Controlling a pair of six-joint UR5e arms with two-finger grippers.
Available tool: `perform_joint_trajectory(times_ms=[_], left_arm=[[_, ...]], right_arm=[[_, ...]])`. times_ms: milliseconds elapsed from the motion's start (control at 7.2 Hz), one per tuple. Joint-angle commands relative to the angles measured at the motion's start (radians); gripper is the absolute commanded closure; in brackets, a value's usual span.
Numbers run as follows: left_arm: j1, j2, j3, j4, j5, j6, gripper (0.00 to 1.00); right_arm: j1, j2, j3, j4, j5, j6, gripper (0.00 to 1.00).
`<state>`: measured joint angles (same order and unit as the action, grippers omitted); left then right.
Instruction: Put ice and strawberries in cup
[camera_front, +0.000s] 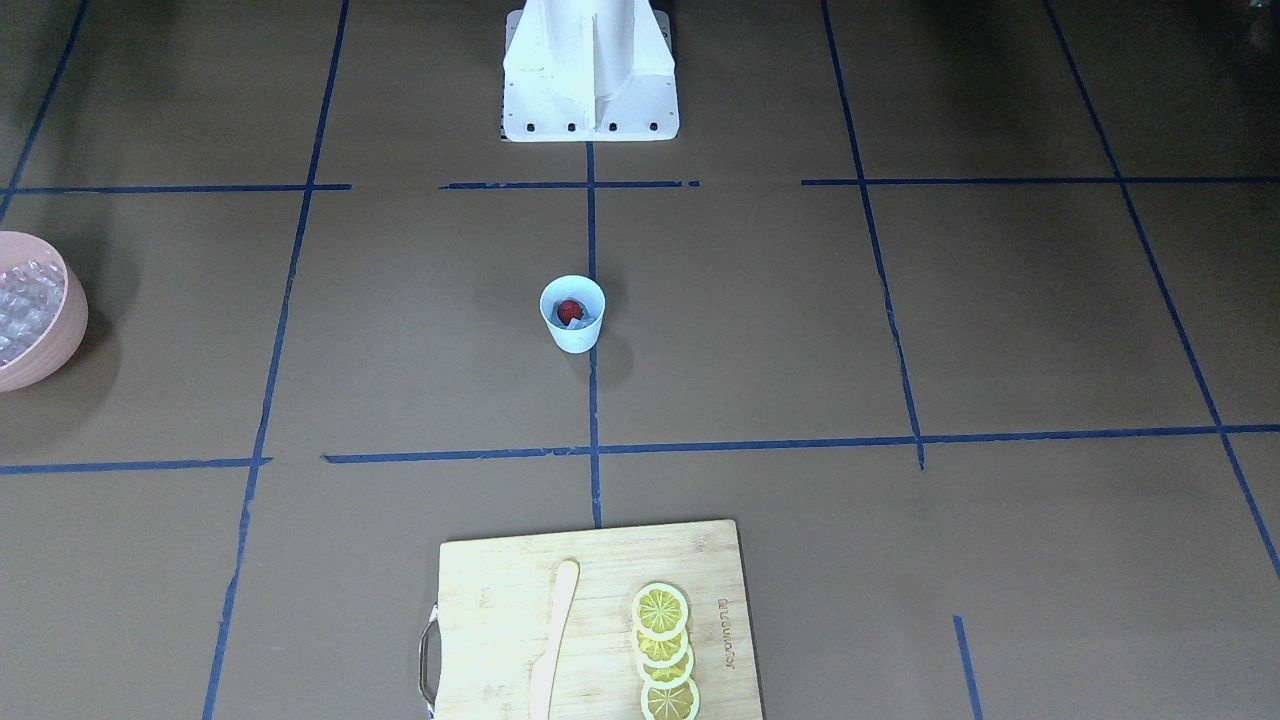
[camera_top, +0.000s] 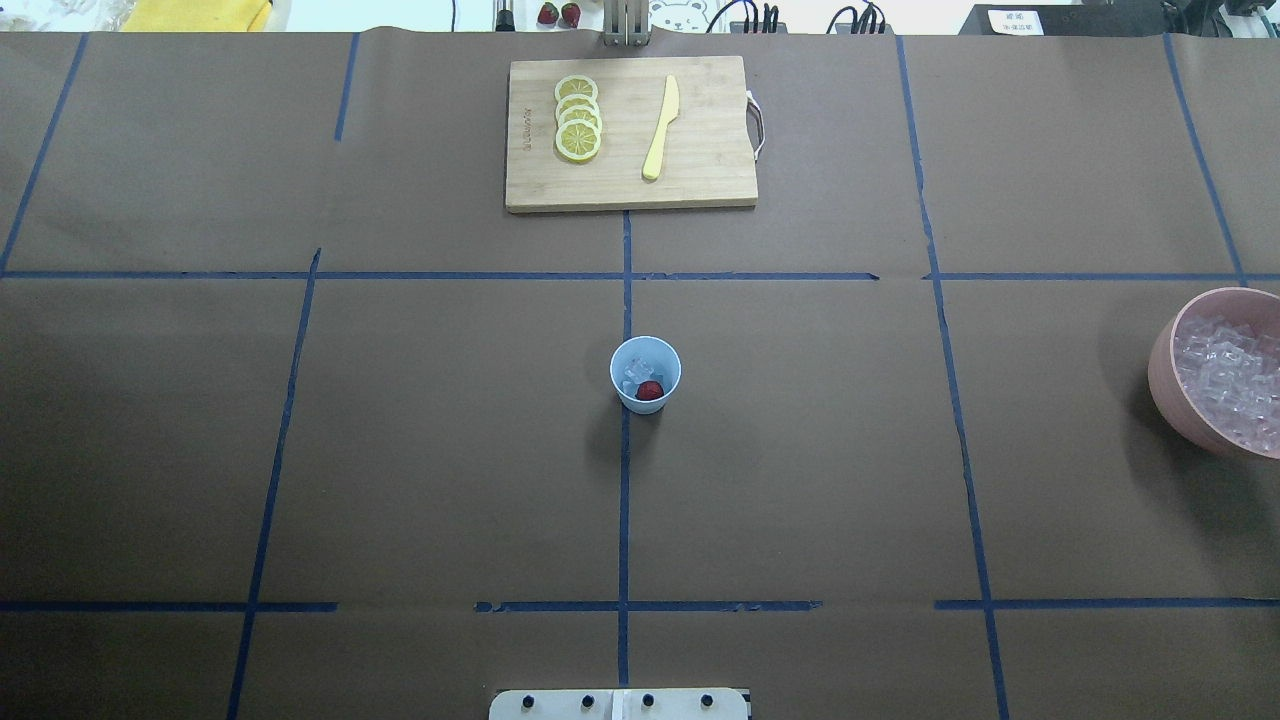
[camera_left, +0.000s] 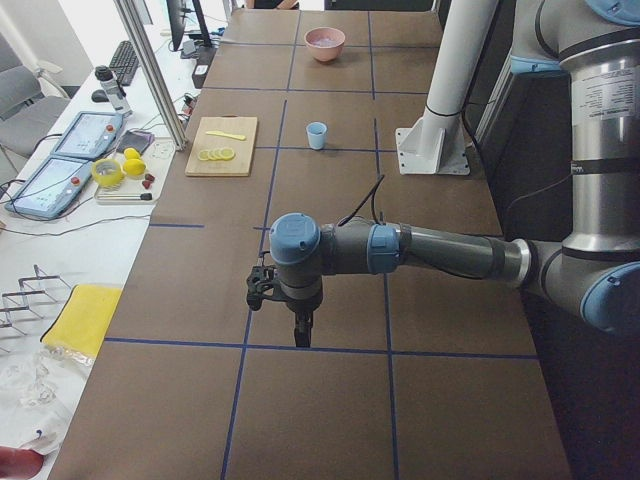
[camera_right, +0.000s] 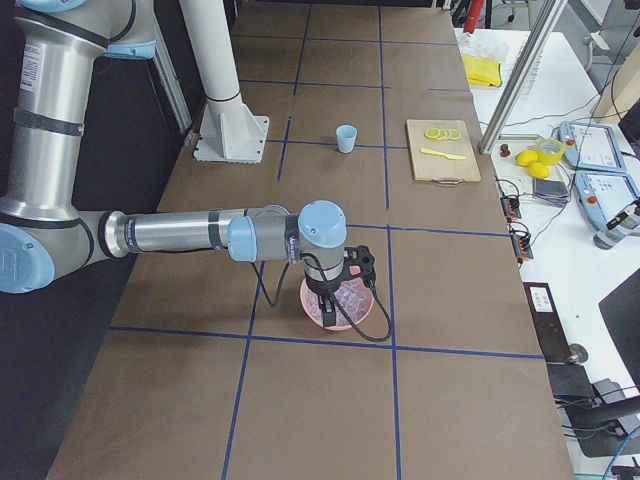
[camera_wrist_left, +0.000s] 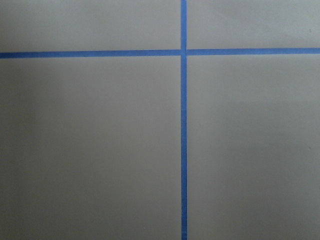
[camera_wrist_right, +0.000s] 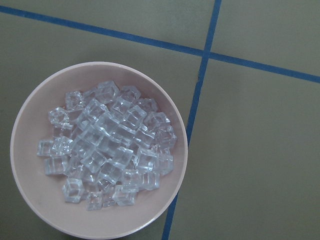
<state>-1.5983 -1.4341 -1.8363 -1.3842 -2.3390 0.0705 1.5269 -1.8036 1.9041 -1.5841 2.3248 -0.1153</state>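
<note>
The pale-blue cup stands upright at the table's middle, also in the front view. Inside it lie one dark-red strawberry and a few clear ice cubes. More ice fills the pink bowl at the table's right end. My right gripper hangs over that bowl. My left gripper hangs over bare table at the left end, far from the cup. Both show only in the side views, so I cannot tell if they are open or shut.
A wooden cutting board at the far edge carries lemon slices and a pale knife. The robot's white base stands at the near edge. Blue tape lines cross the brown table.
</note>
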Motion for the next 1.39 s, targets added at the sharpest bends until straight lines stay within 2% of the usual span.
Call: perform_joint_trajectory(times_ms=[0,139,695,1251], left_arm=[[0.001,0.006,0.034,0.001,0.003,0.000,0.00],[0.000,0.009,0.019,0.007,0.003,-0.001,0.00],[0.001,0.007,0.068,0.002,-0.006,0.000,0.00],[0.001,0.004,0.049,-0.001,-0.006,0.000,0.00]], right_arm=[[-0.002,0.007,0.000,-0.004,-0.001,0.002,0.00],[-0.002,0.019,-0.007,-0.004,-0.004,0.003,0.00],[-0.005,0.121,-0.167,-0.004,-0.001,-0.007,0.00],[-0.001,0.104,-0.163,-0.001,-0.001,-0.007,0.00]])
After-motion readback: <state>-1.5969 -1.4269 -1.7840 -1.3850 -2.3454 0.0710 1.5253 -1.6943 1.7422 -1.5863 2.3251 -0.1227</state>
